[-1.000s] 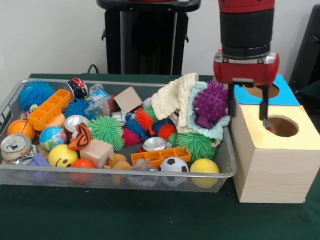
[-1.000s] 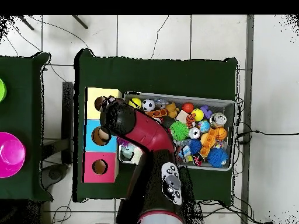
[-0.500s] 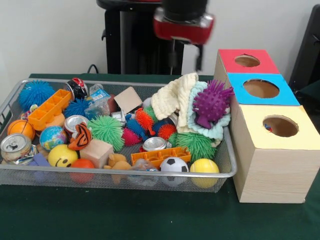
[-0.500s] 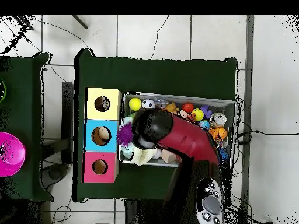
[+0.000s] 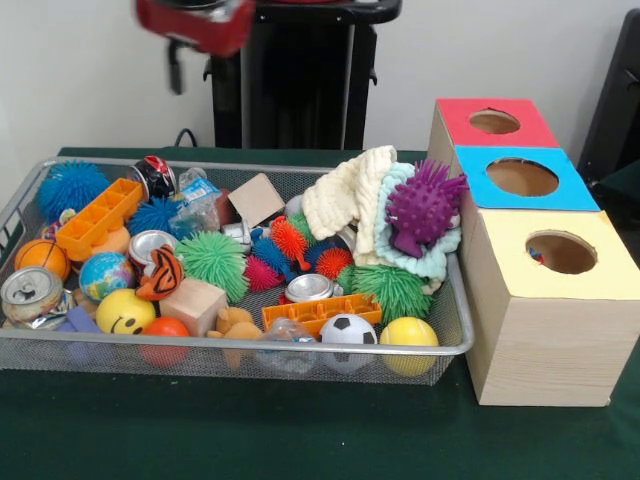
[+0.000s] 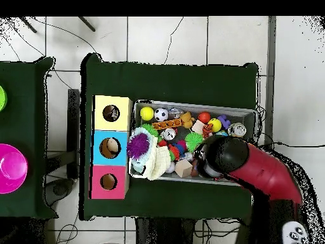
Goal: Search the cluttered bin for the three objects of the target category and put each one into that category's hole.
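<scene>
The arm (image 6: pixel 254 170) is glossy red with a rounded black end.

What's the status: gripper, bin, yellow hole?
Gripper high above the wire bin, its far end from the boxes; open or shut unclear. Yellow hole unobstructed. Wrapper in clutter beside orange tray.

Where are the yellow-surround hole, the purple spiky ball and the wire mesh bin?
yellow-surround hole (image 5: pixel 562 252): front view, dark opening.
purple spiky ball (image 5: pixel 420 208): front view, middle of its body.
wire mesh bin (image 5: pixel 230 341): front view, near rim.

Pale wall (image 5: pixel 90 70); white tiled floor (image 6: pixel 165 38).
</scene>
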{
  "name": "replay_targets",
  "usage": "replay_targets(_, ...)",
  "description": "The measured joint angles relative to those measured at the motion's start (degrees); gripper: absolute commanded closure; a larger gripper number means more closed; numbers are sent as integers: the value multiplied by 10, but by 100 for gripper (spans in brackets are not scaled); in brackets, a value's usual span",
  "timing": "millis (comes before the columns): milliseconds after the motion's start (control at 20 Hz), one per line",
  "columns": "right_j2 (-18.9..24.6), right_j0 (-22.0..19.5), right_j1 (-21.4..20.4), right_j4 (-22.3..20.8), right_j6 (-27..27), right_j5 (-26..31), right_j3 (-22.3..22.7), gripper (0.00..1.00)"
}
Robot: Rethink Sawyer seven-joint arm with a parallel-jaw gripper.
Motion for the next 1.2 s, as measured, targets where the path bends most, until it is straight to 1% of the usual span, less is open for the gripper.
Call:
replay_targets(50, 2, -13, 1, -8, 0, -21, 3, 0)
replay_targets(150, 10, -53, 9, -33, 0, -86, 8, 0)
replay_targets(250, 17, -78, 18, -52, 0, -127, 9, 0)
replay_targets(300, 25, -105, 31, -76, 0, -170, 9, 0)
replay_targets(550, 41, -146, 62, -121, 0, -217, 9, 0)
replay_targets(650, 53, -164, 85, -149, 0, -226, 8, 0)
replay_targets(700, 57, -169, 92, -157, 0, -227, 8, 0)
replay_targets(750, 60, -172, 97, -163, 0, -228, 8, 0)
replay_targets(900, 77, -183, 134, -189, 0, -230, 8, 0)
replay_targets(1100, 88, -184, 158, -199, 0, -241, 8, 0)
replay_targets(1150, 95, -184, 169, -203, 0, -253, 8, 0)
replay_targets(1200, 97, -184, 171, -204, 0, -258, 8, 0)
